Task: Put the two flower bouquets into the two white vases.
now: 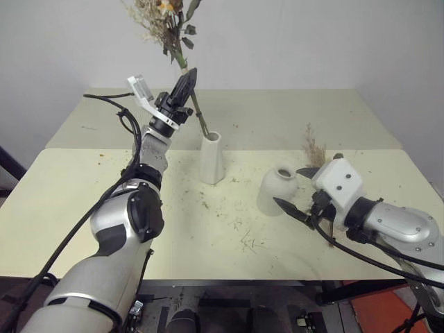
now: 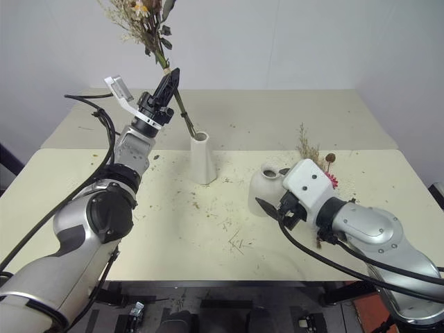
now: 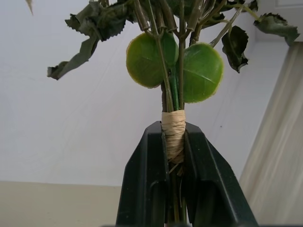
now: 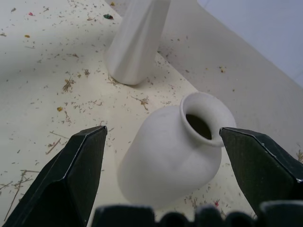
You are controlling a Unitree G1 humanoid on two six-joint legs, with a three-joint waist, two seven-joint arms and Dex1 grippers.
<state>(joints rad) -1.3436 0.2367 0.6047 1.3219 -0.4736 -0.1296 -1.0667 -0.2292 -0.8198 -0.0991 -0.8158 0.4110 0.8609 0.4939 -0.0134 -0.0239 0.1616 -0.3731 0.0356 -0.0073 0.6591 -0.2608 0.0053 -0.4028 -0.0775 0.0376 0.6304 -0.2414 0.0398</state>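
Your left end effector [image 1: 184,84] is raised over the back of the bench [image 1: 83,201], its black fingers [image 3: 147,184] clamped tight on the stems of the leafy bouquet [image 1: 166,24]. The grip sits on the tan twine wrap [image 3: 173,135], with two round green leaves just above it. The bouquet leans up and away toward the wall, heads high above the bench. Its stems run down at a slant from the fingers into the narrow mouth of the tall vase [image 1: 211,159]; how deep they reach inside you cannot tell.

The tall vase stands upright near the bench's middle seam. The short vase [image 1: 277,189] stands upright to its right, well apart from it, empty mouth showing in the right wrist view.

Your right end effector [image 4: 163,156] hangs low beside the short vase with its jaws spread wide, one finger on each side of the vase body in the wrist view, holding nothing. Whether either finger touches the vase is not clear.

The second bouquet [image 2: 316,156], with tan grass, a brown seed head and a bright pink flower, lies on the bench behind your right wrist, partly hidden by it.

Dry plant bits [image 1: 243,239] are scattered across the bench top around both vases.
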